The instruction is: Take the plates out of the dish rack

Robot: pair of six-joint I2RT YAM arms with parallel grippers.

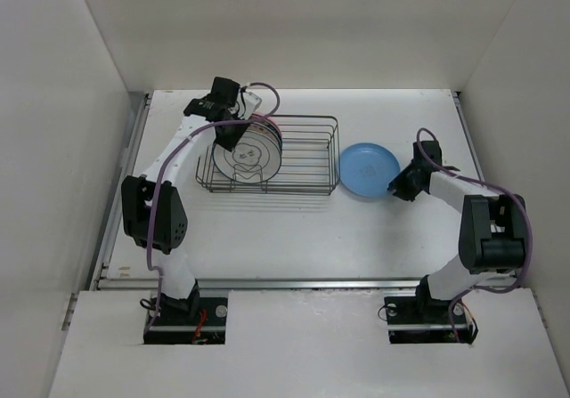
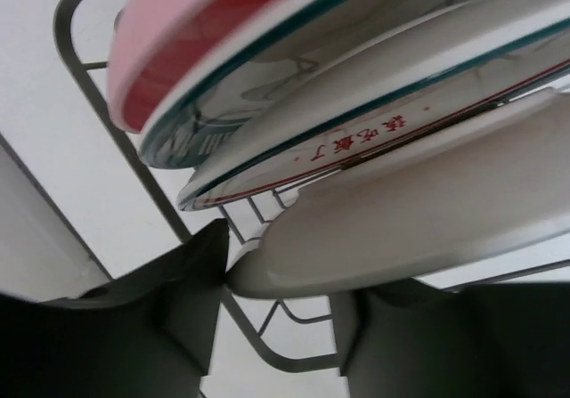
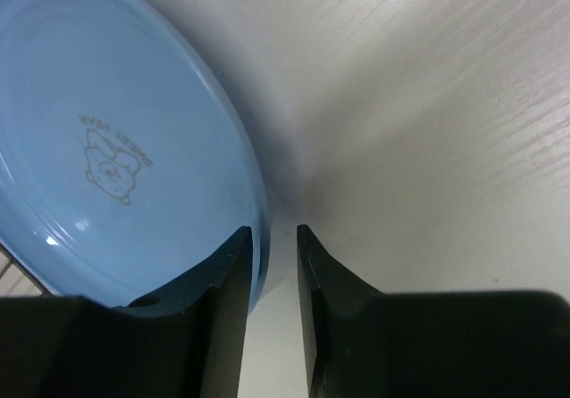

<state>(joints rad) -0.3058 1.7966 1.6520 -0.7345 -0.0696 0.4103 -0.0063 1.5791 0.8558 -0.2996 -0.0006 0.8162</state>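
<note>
At the dish rack (image 1: 307, 156) left jaws gape around a cut-off white plate (image 2: 427, 211); right jaws stand apart, empty.

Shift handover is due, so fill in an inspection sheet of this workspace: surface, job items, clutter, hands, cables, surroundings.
Surface: white table, plain.
Job's things: dish rack holds several plates on edge at its left end; blue plate lies flat on the table, right of the rack.
Clutter: nothing seen.
Hands: left hand straddles the rim of the nearest white plate, grip unclear; right hand open beside the blue plate's rim.
Cables: purple cables loop along both arms.
Surroundings: white walls on three sides.
</note>
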